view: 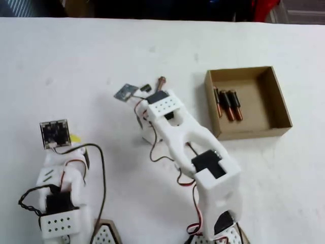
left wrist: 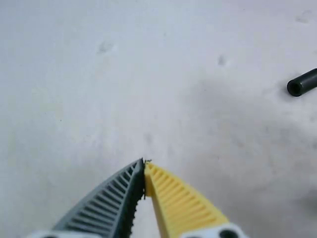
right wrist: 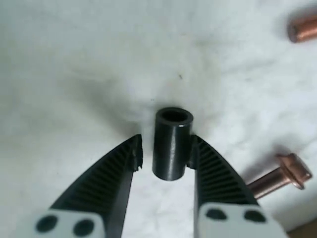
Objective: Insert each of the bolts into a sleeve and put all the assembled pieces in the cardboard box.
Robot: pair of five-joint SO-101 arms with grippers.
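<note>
A black sleeve (right wrist: 172,144) stands between the fingers of my right gripper (right wrist: 166,148). The gripper is open: one finger touches the sleeve and the other stands a small gap off it. A copper bolt (right wrist: 277,178) lies close beside that gripper, and another copper bolt's end (right wrist: 303,29) lies farther out. In the high view one bolt (view: 161,80) lies just beyond the right arm (view: 163,107) at the table's middle. My left gripper (left wrist: 143,164) is shut and empty, low over the table at the front left (view: 75,138). Another black sleeve (left wrist: 303,83) lies off to its side.
The cardboard box (view: 210,101) sits at the right of the table with three assembled pieces (view: 228,104) lying side by side inside it. Both arm bases stand at the front edge. White tabletop lies open at the back and far left.
</note>
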